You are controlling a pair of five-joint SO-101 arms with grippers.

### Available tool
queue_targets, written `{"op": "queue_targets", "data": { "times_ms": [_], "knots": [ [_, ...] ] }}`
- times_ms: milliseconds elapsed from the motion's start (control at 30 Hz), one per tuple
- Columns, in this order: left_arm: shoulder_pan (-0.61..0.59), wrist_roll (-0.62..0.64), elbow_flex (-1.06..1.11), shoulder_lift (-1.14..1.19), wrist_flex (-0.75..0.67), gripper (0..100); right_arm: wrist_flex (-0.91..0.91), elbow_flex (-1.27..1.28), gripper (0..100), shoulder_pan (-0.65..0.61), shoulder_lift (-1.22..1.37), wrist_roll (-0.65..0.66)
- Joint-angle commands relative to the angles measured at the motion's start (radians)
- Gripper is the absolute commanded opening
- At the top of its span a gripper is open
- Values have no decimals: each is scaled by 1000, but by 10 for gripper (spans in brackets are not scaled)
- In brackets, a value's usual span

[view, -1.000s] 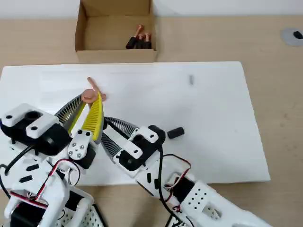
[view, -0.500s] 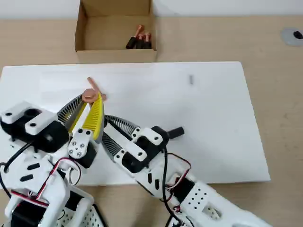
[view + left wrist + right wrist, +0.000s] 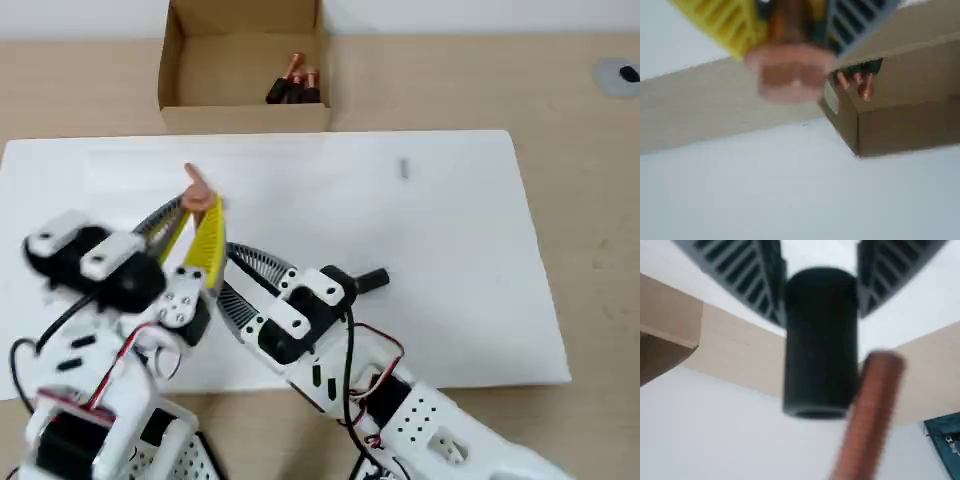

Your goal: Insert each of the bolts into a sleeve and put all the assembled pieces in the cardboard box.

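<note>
My left gripper (image 3: 190, 215), one yellow finger and one grey, is shut on a copper bolt (image 3: 197, 187) over the left of the white mat (image 3: 440, 220). The bolt's hex head (image 3: 791, 70) faces the left wrist camera. My right gripper (image 3: 228, 285) sits just right of it, shut on a black sleeve (image 3: 820, 340). The bolt's threaded shank (image 3: 867, 415) lies beside that sleeve, not inside it. A second black sleeve (image 3: 372, 279) lies loose on the mat by the right arm. The cardboard box (image 3: 180, 70) at the back holds several assembled pieces (image 3: 296, 85).
The mat covers most of the wooden table (image 3: 590, 200); its right edge is bare. A small grey mark (image 3: 404, 169) shows on the mat's far side. A dark round fitting (image 3: 620, 75) sits at the table's far right. The box corner (image 3: 860, 135) is close ahead of the left gripper.
The left arm has shifted right and slightly toward the box, with the bolt's head still facing up. The right arm edged right a second ago, then held still.
</note>
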Motion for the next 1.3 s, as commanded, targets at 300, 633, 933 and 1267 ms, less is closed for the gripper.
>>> {"op": "queue_targets", "data": {
  "times_ms": [300,633,933,1267],
  "knots": [
    [-18,-11,-163,308,-84,6,-26,2,10,-13,-27,3],
    [-127,-6,-265,317,12,6,-28,2,10,-12,-27,5],
    [-123,-5,-302,318,68,6,-28,2,10,-1,-27,5],
    [-126,-5,-414,461,58,5,-28,2,10,-1,-27,8]
  ]
}}
